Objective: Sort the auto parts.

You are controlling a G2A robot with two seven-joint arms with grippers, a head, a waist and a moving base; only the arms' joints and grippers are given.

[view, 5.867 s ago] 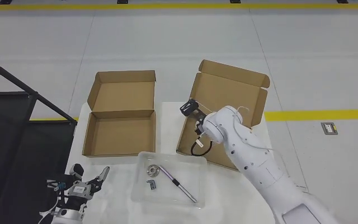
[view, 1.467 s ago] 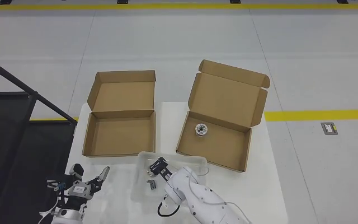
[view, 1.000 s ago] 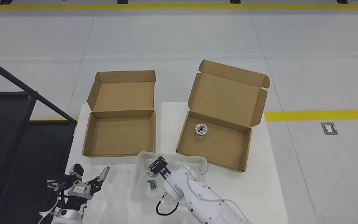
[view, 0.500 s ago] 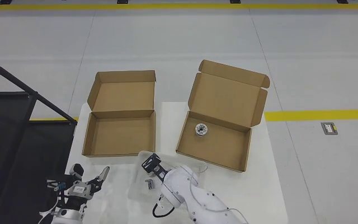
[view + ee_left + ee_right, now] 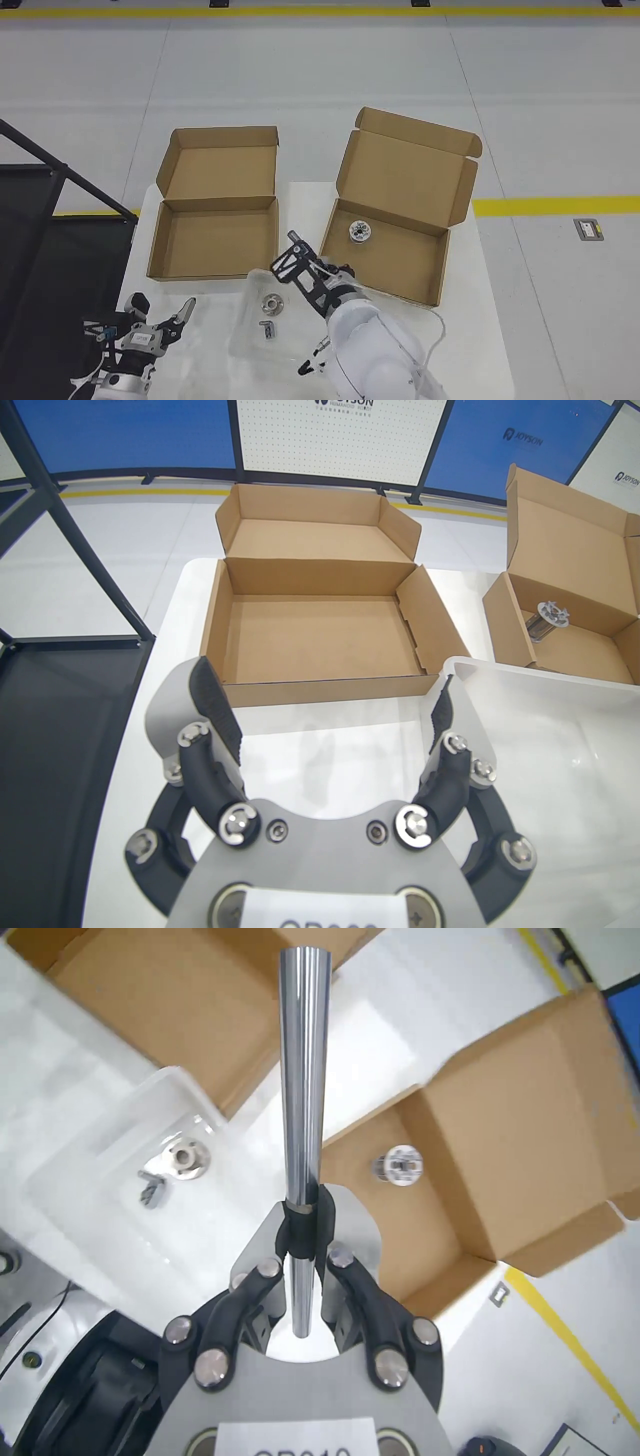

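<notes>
Has lifted steel rod (image 5: 301, 1078) out of clear tray (image 5: 247, 340) at 6 o'clock, right pincer (image 5: 302, 1228) clamped tight round it, so likely next to left box (image 5: 213, 240) at 11 or right box (image 5: 400, 255) at 1 o'clock; keeps left pincer (image 5: 328, 706) gaping, empty, at 7 o'clock.

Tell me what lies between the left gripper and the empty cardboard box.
Only bare white table separates the left gripper from the empty cardboard box; the left wrist view shows it.
</notes>
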